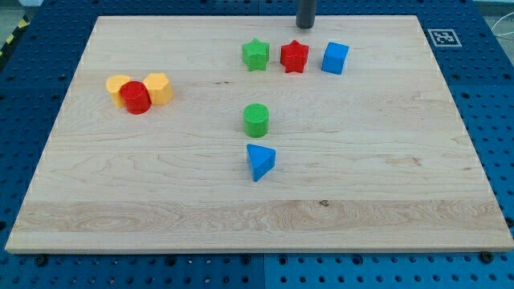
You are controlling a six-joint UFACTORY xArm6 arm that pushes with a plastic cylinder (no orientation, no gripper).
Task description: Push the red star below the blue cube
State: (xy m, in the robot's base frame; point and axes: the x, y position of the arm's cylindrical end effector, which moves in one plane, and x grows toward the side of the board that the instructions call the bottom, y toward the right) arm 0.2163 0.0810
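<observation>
The red star point(295, 56) lies near the view's top, between the green star point(255, 54) on its left and the blue cube point(335, 58) on its right, all in a row with small gaps. My tip point(305, 26) is the dark rod's end near the board's top edge, just above the red star and slightly to its right, apart from it.
A green cylinder point(256, 120) stands at mid-board with a blue triangular block point(259, 160) just below it. At the left, a red cylinder point(136, 97) touches two yellow blocks point(159, 87). The wooden board point(385, 177) lies on a blue perforated table.
</observation>
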